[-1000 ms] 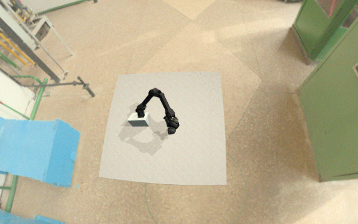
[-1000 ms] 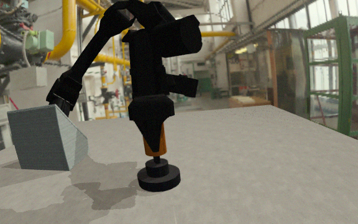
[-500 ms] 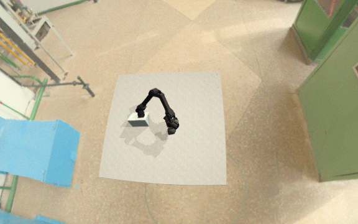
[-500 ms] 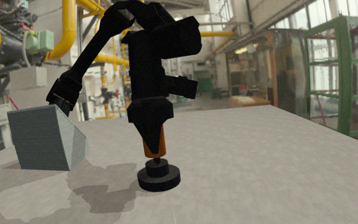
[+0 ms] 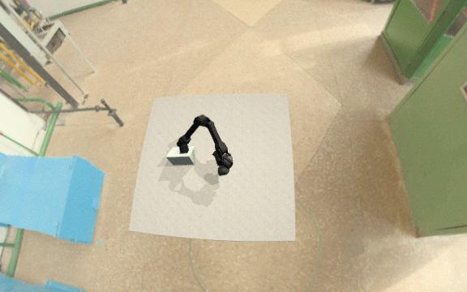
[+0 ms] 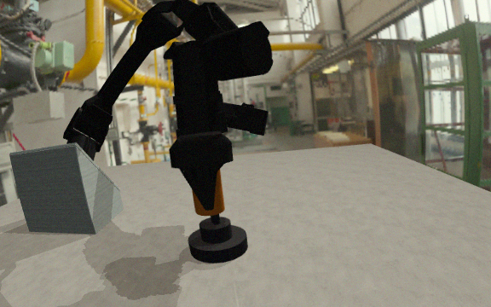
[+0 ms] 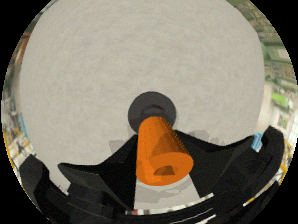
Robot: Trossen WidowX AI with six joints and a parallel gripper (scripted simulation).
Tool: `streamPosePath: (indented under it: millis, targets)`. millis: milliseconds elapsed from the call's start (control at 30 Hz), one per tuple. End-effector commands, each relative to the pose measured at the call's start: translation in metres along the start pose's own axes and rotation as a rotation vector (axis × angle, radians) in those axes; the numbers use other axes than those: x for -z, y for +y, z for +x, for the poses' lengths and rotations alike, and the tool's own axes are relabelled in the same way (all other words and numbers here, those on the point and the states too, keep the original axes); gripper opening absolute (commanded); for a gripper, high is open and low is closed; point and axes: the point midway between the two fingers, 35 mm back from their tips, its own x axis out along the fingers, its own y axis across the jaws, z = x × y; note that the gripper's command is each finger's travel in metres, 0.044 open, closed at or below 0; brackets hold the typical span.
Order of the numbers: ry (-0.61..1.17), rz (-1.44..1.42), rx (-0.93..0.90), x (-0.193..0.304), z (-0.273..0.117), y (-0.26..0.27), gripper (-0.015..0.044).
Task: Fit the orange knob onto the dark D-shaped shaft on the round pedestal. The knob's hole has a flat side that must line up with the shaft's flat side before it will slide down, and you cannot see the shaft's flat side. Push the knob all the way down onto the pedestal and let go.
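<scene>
The orange knob (image 6: 220,199) (image 7: 159,145) is upright between the fingers of my gripper (image 6: 207,205) (image 7: 156,135), which is shut on it. The knob's lower end is just over the round dark pedestal (image 6: 217,254) (image 7: 151,97). In the exterior view a short piece of the dark shaft (image 6: 215,219) shows between the knob and the pedestal's raised hub, so the knob is not down on the pedestal. The wrist view hides the shaft behind the knob. I cannot tell whether the shaft tip is inside the hole, nor how the flats line up.
A grey-white block with a sloped side (image 5: 181,159) (image 6: 54,192) stands at the arm's base, left of the pedestal in the exterior view. Both stand on the pale square surface (image 5: 258,195) (image 6: 335,239), which also bears the arm's shadows.
</scene>
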Motion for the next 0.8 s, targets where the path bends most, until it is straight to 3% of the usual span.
streamPosePath:
  millis: [0,767]
  targets:
    - [-0.007,-0.008,0.009,-0.0027,-0.0044,-0.0001,0.0000]
    - [-0.008,-0.008,0.009,-0.0059,0.0019,-0.0027,0.0000]
